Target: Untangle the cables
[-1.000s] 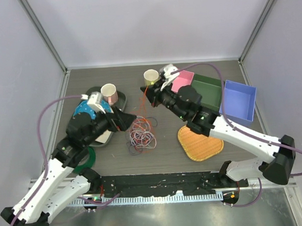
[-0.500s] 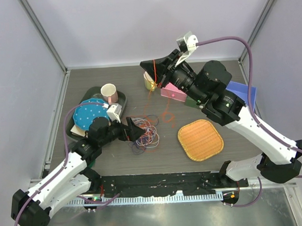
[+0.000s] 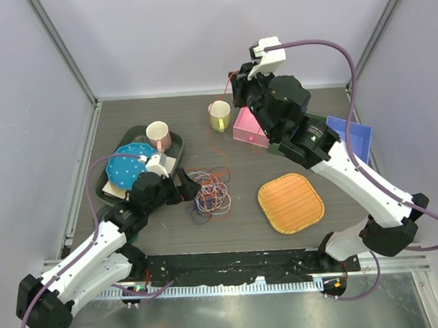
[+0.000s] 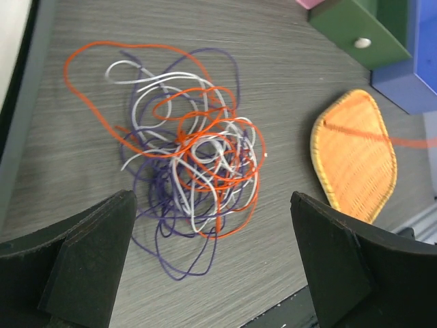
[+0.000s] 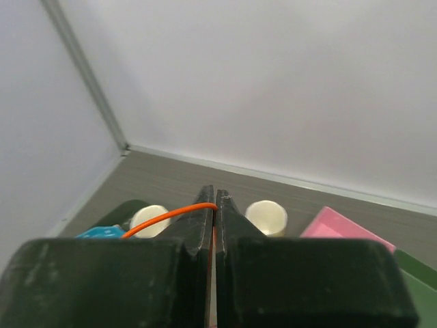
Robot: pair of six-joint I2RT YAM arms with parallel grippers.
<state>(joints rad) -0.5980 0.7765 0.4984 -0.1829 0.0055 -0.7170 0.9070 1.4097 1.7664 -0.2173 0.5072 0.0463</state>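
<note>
The cables (image 3: 209, 194) lie tangled on the table: orange-red, purple and white loops, filling the middle of the left wrist view as one tangle (image 4: 191, 171). My left gripper (image 3: 185, 185) sits low just left of the heap, open wide, its fingers (image 4: 89, 263) straddling the near edge with nothing between them. My right gripper (image 3: 235, 88) is raised high over the back of the table, shut on one orange-red cable (image 5: 164, 216), which arcs out to the left from the pinched fingertips (image 5: 215, 199). Where that strand runs below the gripper is hard to see.
A yellow cup (image 3: 219, 116) and a pink box (image 3: 250, 128) stand under the right arm. Green (image 3: 310, 125) and blue (image 3: 356, 136) boxes are at the back right. An orange woven mat (image 3: 290, 202) lies right of the tangle. Left: a dark tray (image 3: 176, 143) with a blue plate (image 3: 129, 167) and a cup (image 3: 158, 134).
My right arm has risen and swung back with the orange-red cable pinched, drawing it up out of the heap. My left arm has dropped low beside the tangle, still open.
</note>
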